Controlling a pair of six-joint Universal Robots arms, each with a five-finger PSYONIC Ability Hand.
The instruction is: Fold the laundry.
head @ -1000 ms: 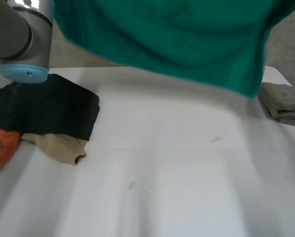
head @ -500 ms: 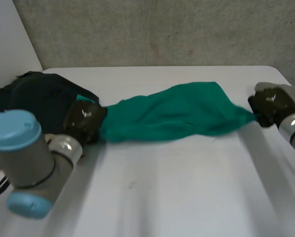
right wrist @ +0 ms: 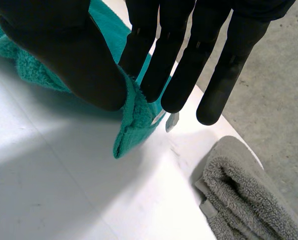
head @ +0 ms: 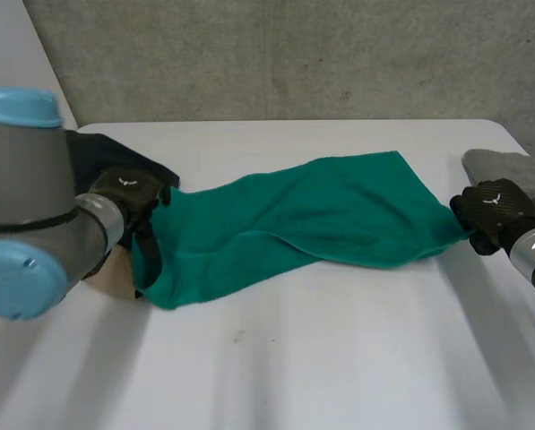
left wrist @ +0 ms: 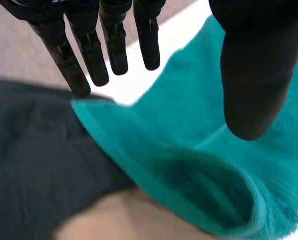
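— Where did we find the green towel (head: 321,219)?

— Stretched in a rumpled band across the far half of the table (head: 339,358), from near its left edge to near its right edge. It was not spread flat, and one long fold ran along it.

— And the hands?

— The right hand (head: 491,210) pinched the towel's right-end corner between thumb and straight fingers (right wrist: 178,65), close to the grey folded towel (head: 518,170) at the table's right edge. The left hand (head: 128,199) stood over the towel's left end with fingers straight and thumb apart, clamping nothing (we read that from its own wrist view).

— So what worried us?

— That one-sided hold. We judged that if the right hand pulled, the free left end would drag and bunch, and no clean fold could start from that. The left end also lay against the dark cloth (head: 106,152) and the beige cloth (head: 115,276) by the left edge, so a careless regrasp there could catch those too and haul them into the fold. On the right, an outward sweep could knock the grey towel off the edge.
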